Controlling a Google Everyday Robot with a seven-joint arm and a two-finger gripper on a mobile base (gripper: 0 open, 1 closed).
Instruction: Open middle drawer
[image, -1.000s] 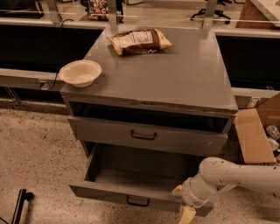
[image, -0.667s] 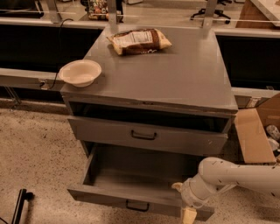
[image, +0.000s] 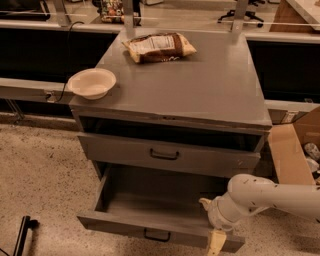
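Note:
The grey cabinet (image: 200, 95) has a closed drawer front (image: 210, 161) with a black bar handle under a dark gap. Below it the middle drawer (image: 150, 200) is pulled well out, its inside bare. Its front (image: 115, 225) with a small black handle (image: 156, 235) faces me at the bottom of the view. My gripper (image: 215, 239), at the end of the white arm (image: 270, 197), hangs over the right end of this drawer's front, right of the handle. Any drawer lower down is hidden under the open one.
A white bowl (image: 92, 82) sits at the cabinet top's left front corner and a chip bag (image: 159, 47) lies at its back. A cardboard box (image: 295, 150) stands to the right. A black object (image: 22, 235) lies on the speckled floor at the lower left.
The middle drawer has slid further out toward me. My gripper has moved up.

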